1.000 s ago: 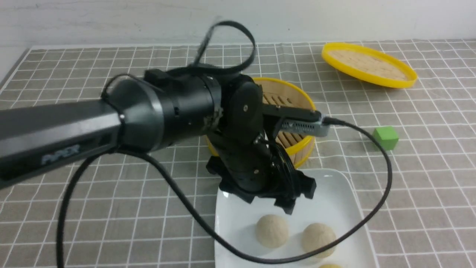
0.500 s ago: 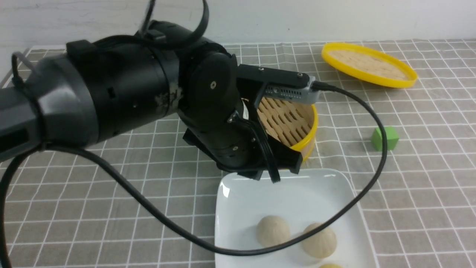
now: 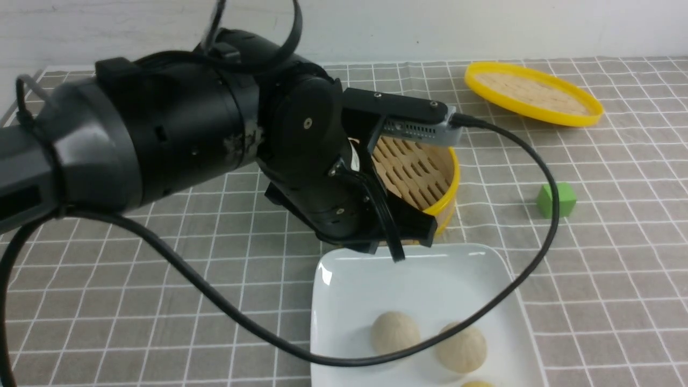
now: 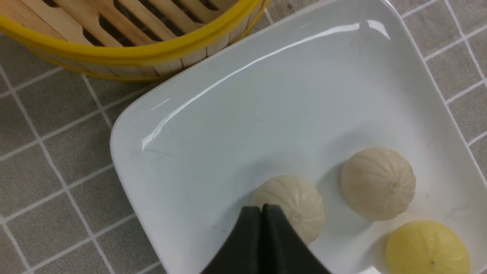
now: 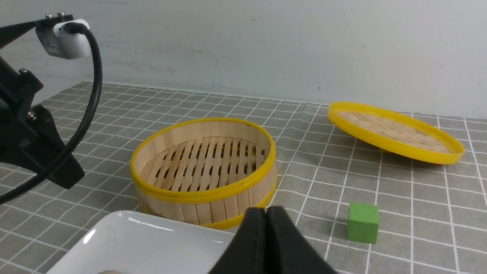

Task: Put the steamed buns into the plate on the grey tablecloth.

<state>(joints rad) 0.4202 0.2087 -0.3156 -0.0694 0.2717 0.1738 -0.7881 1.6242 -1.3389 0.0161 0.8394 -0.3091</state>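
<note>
Buns in the plate, both pincers closed and empty

My left pincer [image 4: 261,207] was pressed fully together, its black fingers meeting at the tips with nothing caught between them. It hung above the white plate [image 4: 228,125], over the plate's far edge beside the bamboo steamer [image 3: 419,166], and I had hold of nothing. From my wrist the closed tips overlapped the nearest bun [image 4: 300,198], but in the front view they stood clear above the plate.

Three buns lay in the plate, all toward its near right part. The nearest bun and a second bun [image 4: 377,183] sat side by side, close but not touching. A third bun [image 4: 426,247], yellower than the others, lay just beside the second one. The plate rested on the grey tablecloth [image 3: 161,279], with its far edge just beside the steamer. The steamer's slatted floor was bare.

My right pincer [image 5: 266,211] was also closed tight on nothing; it did not show in the front view. The yellow-rimmed lid [image 3: 532,94] lay tilted far back on the right, and the green cube [image 3: 556,200] stood on the cloth between the lid and the plate. My left arm's black cable [image 3: 215,306] looped across the plate in front of the buns.
</note>
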